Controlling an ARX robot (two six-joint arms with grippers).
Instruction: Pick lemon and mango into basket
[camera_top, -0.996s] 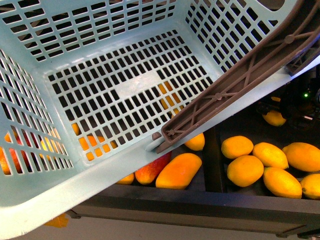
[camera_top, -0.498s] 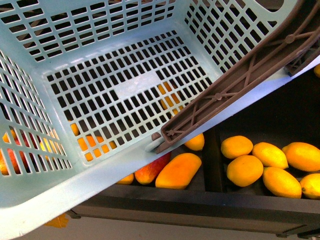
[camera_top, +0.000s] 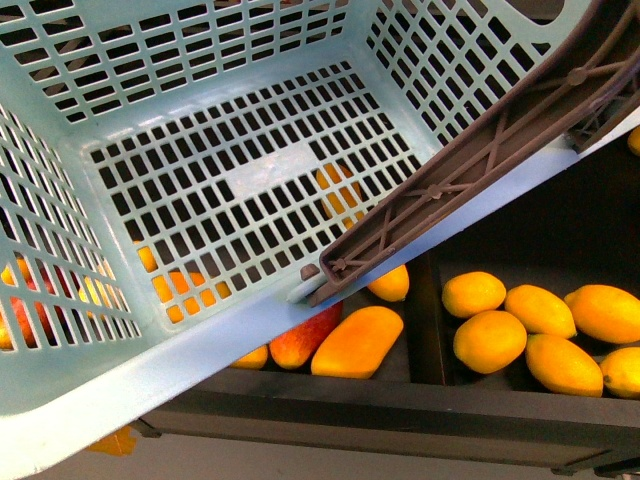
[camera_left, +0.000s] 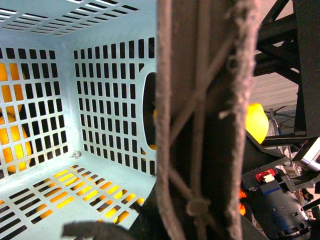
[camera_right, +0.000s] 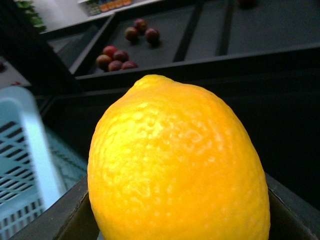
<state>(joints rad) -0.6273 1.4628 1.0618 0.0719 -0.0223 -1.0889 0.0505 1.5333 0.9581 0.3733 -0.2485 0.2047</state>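
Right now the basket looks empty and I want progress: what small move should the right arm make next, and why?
Probably carry the lemon over the basket rim before releasing. The lemon fills the right wrist view, apparently gripped, the teal rim lies beside it, and the front view shows nothing inside the basket.

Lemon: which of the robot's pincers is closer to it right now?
Right. The right pincer holds the lemon, which fills its wrist view. The left pincer is at the brown handle of the basket, with the lemon apart beyond it.
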